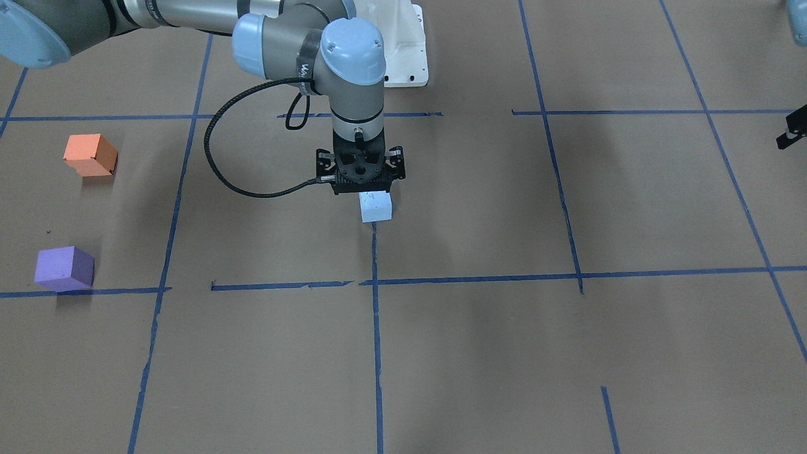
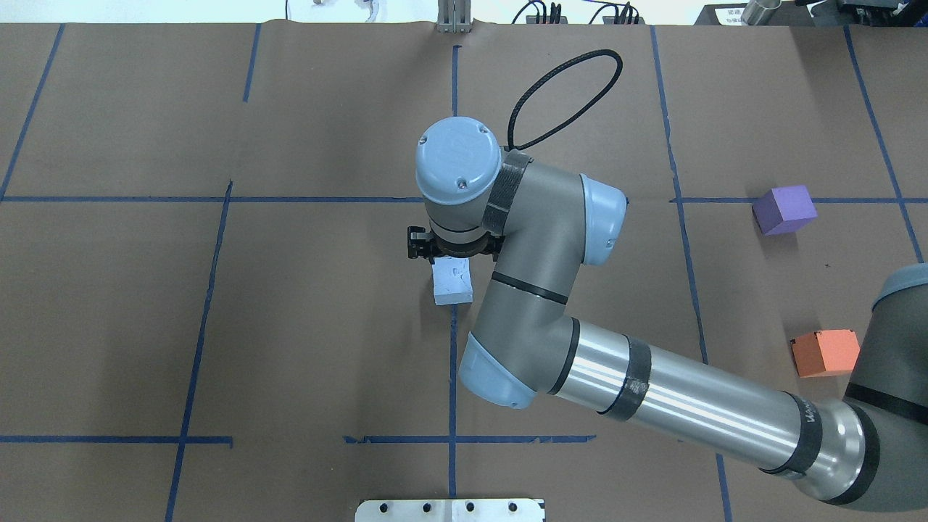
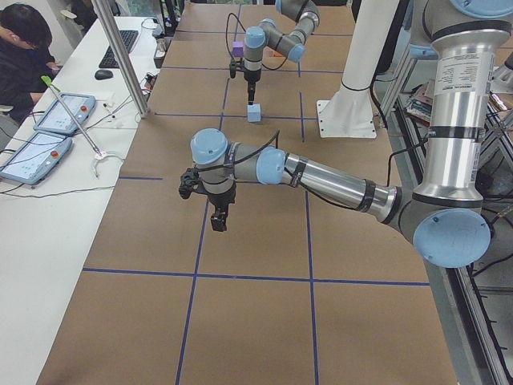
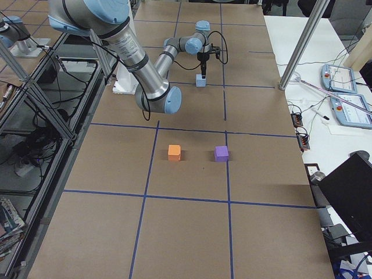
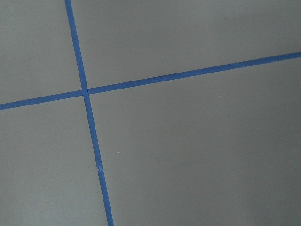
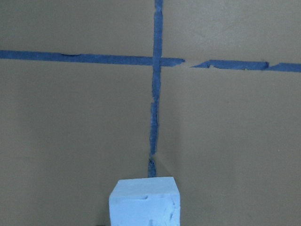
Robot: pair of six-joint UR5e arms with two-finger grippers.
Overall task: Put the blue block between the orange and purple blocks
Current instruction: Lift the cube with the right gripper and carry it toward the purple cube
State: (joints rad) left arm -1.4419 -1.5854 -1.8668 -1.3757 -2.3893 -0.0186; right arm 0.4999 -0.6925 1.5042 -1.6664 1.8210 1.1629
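Three blocks on the counter, which is brown paper gridded with blue tape.

- The blue block is mid-counter at the end of a tape line. It appears to sit on the paper. It is pale and its face looks dented.
- The orange block and purple block are both on the robot's right side, well apart from the blue one, with a gap between the two. Orange is nearer the robot base. Purple is farther out, right against a tape line.
- The right arm reaches in to centre with its wrist vertical. The right pincer points straight down, directly over the blue block.
- Its fingers are visible in the front view, and the right wrist view shows only the block at its bottom edge. It's apart, not together or clamped on the block, but I can't tell whether it touches.
- The left pincer hangs above the counter pointing down, well apart from all three blocks. From the side view I can't tell whether it's apart or together.
- The left wrist view shows just paper and a tape crossing.
- At the side table beside the counter there is a seated person, two pendants and a keyboard.
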